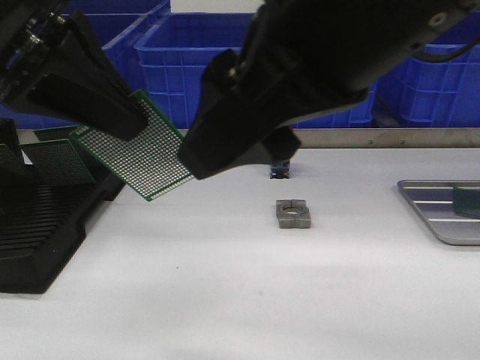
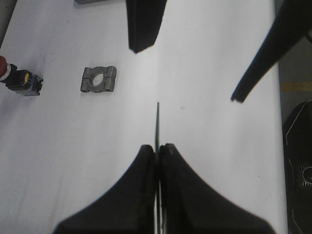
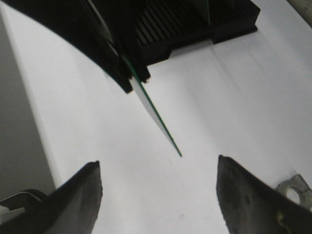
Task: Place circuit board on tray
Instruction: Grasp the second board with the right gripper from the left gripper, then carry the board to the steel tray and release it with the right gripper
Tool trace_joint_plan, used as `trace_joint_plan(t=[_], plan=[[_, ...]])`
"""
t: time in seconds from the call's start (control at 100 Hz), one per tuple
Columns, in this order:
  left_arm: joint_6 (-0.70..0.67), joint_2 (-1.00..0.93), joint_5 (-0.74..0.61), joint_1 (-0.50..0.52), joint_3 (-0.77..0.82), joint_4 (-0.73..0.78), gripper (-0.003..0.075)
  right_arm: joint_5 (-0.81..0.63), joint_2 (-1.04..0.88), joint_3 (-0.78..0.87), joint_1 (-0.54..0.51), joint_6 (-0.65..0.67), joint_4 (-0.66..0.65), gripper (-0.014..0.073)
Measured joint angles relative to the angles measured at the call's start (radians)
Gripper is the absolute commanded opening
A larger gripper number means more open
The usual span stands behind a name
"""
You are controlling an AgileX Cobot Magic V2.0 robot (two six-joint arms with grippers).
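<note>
Pinching the circuit board (image 1: 142,150) edgewise, the left gripper (image 2: 158,148) is presenting it toward the right gripper (image 3: 158,187), whose jaws are spread around its free edge; the tray (image 1: 435,206) lies far right.

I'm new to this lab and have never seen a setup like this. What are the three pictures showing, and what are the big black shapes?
The black shapes are two robot arms, each ending in a two-fingered end effector. The front picture looks forward over a white table. The other two come from cameras on each arm's wrist.

The left end effector is pinching a green circuit board, seen edge-on in its wrist view. The right end effector is open, with the board's free edge in front of its gap.

On the table: a black slotted rack holding more boards, a small grey metal clamp, a small push-button switch, and a silver tray at the right. Blue bins stand behind.
</note>
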Motion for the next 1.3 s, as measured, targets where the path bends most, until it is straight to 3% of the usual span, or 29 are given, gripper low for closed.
trace_joint_plan(t=[0.23,0.58,0.67,0.87,0.97,1.06,1.23,1.3], plan=[[0.0,0.0,0.0,0.0,0.0,0.0,-0.002,-0.124,0.107,0.0,0.008,-0.001,0.0,0.0516],[0.0,0.007,0.0,0.0,0.0,-0.014,-0.002,-0.192,0.151,0.0,0.008,-0.002,0.0,0.0505],[0.0,0.007,0.0,0.0,0.0,-0.014,-0.002,-0.193,0.155,0.0,0.008,-0.002,0.0,0.0391],[0.0,0.007,-0.003,0.0,0.0,-0.016,-0.002,-0.19,0.155,0.0,0.01,-0.005,0.0,-0.0078],[0.009,0.007,-0.008,0.0,0.0,-0.009,-0.0013,-0.173,0.155,0.0,0.017,-0.023,-0.015,-0.0069],[0.008,0.007,-0.01,0.0,0.0,-0.009,0.0078,-0.173,0.155,0.0,0.017,-0.025,-0.017,-0.0069],[0.004,0.007,-0.045,0.0,0.0,-0.064,0.0435,-0.173,0.155,0.0,0.019,-0.022,-0.011,-0.0069],[0.0,0.007,-0.053,0.0,0.0,-0.072,0.0511,-0.173,0.155,0.0,0.017,-0.018,0.012,-0.0069]])
